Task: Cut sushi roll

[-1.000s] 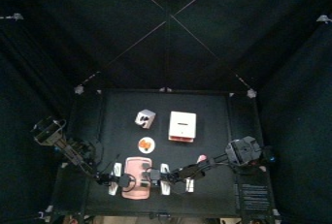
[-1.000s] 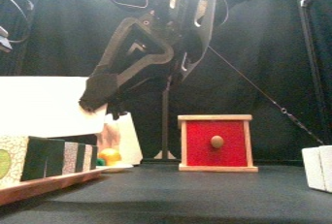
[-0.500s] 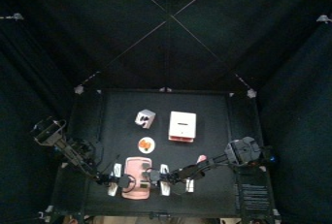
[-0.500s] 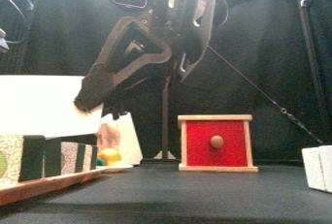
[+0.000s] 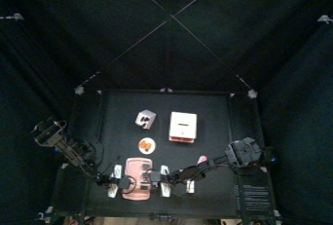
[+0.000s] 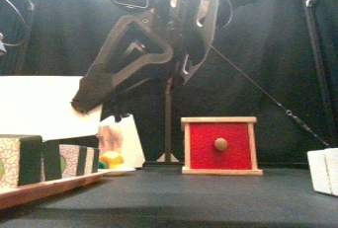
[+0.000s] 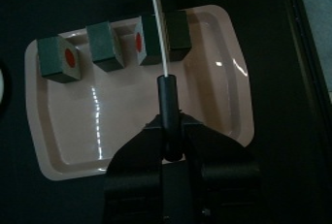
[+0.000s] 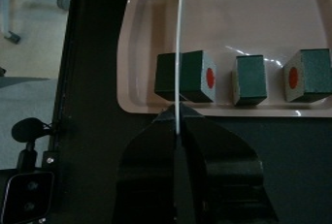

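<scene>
Sushi pieces [image 7: 115,46] lie on tray [image 7: 234,92] beside knife [image 7: 158,34].

No readable text, labels or numbers anywhere.

A robotics lab test pen: black curtains [image 5: 78,34] hang on three sides of a small black table [image 5: 221,112], two black arms reaching in, props like a red box [image 6: 219,145] laid out

black curtains [image 5: 78,34] on three sides | small black table [image 5: 215,107] | dim light
</scene>
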Tool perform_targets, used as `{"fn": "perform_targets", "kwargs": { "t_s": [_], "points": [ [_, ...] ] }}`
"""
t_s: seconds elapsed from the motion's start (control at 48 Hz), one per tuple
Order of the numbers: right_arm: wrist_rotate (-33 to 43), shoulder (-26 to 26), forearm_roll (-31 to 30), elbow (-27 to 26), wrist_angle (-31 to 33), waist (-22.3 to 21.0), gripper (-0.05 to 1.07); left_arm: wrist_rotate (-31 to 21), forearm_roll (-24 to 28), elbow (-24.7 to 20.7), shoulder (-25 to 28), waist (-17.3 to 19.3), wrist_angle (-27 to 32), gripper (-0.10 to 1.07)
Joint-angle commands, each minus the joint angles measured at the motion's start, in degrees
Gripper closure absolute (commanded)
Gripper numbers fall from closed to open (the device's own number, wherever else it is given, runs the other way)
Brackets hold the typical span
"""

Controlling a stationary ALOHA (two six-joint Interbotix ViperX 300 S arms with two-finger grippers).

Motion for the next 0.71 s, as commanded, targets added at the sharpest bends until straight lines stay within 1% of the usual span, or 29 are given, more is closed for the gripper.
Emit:
{"fn": "perform_targets", "kwargs": {
  "t_s": [0.0,0.688],
  "points": [
    [0.0,-0.1,0.4,0.2,0.3,1.0,0.65,0.2,-0.3,-0.2,0.3,-0.1,-0.4,0.57],
    [0.1,0.7,0.6,0.4,-0.7,1.0,0.65,0.2,-0.4,-0.2,0.7,0.0,-2.0,0.57]
  ]
}}
